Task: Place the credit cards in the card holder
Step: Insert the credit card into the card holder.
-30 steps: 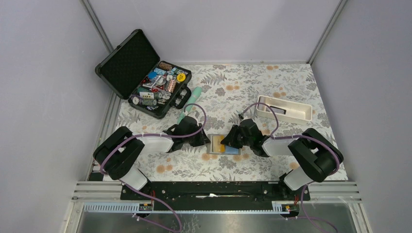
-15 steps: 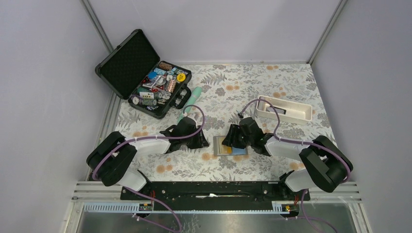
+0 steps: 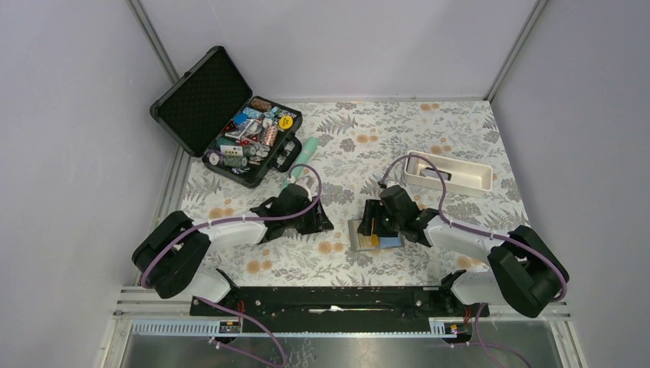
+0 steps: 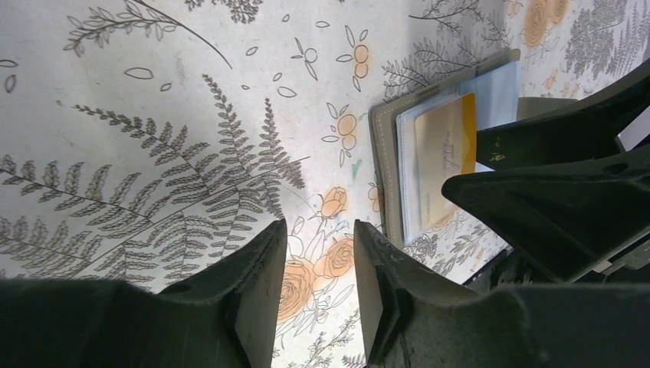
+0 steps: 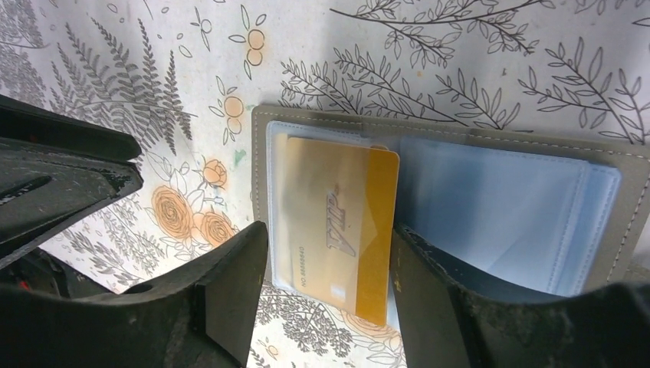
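Note:
The card holder (image 5: 259,165) lies open on the flowered cloth, grey with pale blue clear pockets; from above the holder (image 3: 359,234) sits between the two arms. One gold credit card (image 5: 345,222) marked VIP sits partly inside the left pocket, its right strip and lower end sticking out. My right gripper (image 5: 329,268) is open just over it, one finger on each side of the card's lower end. My left gripper (image 4: 320,245) hovers over bare cloth left of the holder (image 4: 385,161), open by a narrow gap, with nothing in it. Other cards cannot be made out.
An open black hard case (image 3: 230,115) full of small items stands at the back left. A mint-green tube (image 3: 303,157) lies beside it. A white oblong tray (image 3: 448,172) with a dark flat item inside sits at the right.
My right gripper has opened and let go of the gold card. The holder has slid to the right with it. My left gripper has widened a little and now stands clear of the holder.

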Available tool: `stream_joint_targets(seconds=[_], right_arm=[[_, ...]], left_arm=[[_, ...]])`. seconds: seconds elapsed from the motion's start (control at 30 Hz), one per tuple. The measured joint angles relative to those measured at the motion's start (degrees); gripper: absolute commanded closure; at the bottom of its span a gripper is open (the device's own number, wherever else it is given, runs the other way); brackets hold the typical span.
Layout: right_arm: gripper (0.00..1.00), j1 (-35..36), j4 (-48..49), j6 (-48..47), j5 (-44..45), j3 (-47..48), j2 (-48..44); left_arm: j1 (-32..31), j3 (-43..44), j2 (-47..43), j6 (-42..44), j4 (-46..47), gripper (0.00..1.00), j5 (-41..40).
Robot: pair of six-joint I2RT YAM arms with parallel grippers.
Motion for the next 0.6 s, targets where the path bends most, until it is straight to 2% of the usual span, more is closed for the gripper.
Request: stream_joint_targets(seconds=[0.13, 0.37, 0.6], right_arm=[[0.26, 0.0, -2.9, -1.4, 0.2, 0.3, -1.6], [0.22, 0.0, -8.6, -3.1, 0.7, 3.4, -2.9], [0.29, 0.0, -10.8, -3.0, 1.0, 3.6, -4.5]], left_arm=[[-0.8, -0.1, -0.1, -1.0, 1.0, 0.60, 0.3], [-3.6, -2.8, -3.9, -4.7, 4.4, 0.59, 0.0], [-7.0, -2.8, -3.4, -8.3, 8.0, 0.59, -1.4]])
